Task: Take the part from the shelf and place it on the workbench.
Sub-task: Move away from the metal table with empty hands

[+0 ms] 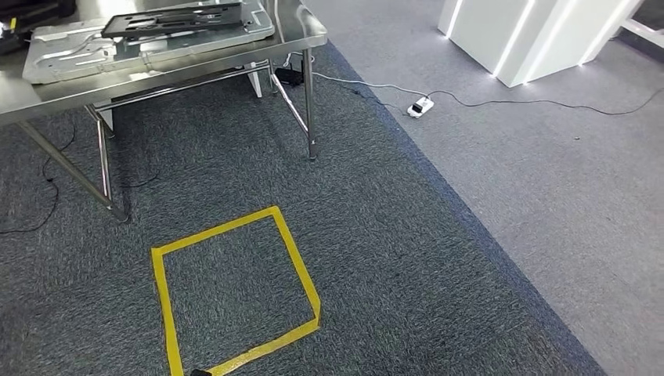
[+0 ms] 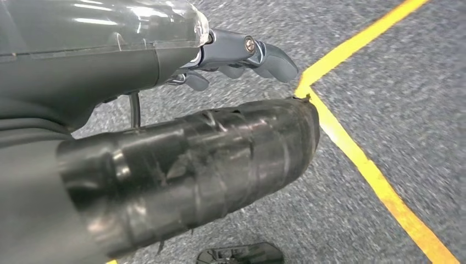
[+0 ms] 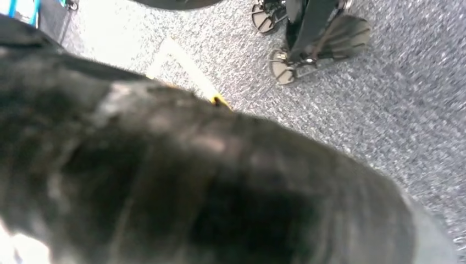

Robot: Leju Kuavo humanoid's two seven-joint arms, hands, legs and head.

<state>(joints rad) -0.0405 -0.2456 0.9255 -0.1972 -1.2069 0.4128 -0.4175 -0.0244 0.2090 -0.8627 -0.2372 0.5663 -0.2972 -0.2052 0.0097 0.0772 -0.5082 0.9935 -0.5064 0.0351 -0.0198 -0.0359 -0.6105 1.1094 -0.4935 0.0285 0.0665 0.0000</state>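
In front of steel workbench (image 1: 305,31), yellow tape square (image 1: 235,290).

Layout: workbench (image 1: 301,31) at the far left, tape square (image 1: 235,291) on the carpet in front of it.

The workbench is standing on the carpet (image 1: 376,258), its legs (image 1: 309,106) reaching down toward the near side. A flat tray (image 1: 55,63) is lying on the bench top, with a frame-like part (image 1: 172,19) resting on top of it. The tape square is lying nearer than the bench legs, apart from them. To the right of the bench, a cable (image 1: 509,102) is running across the floor with a power strip (image 1: 420,106) on it. A white pillar (image 1: 509,35) is standing at the far right, behind the cable. In the left wrist view, the left hand (image 2: 242,55) is hanging above the carpet beside a tape corner.
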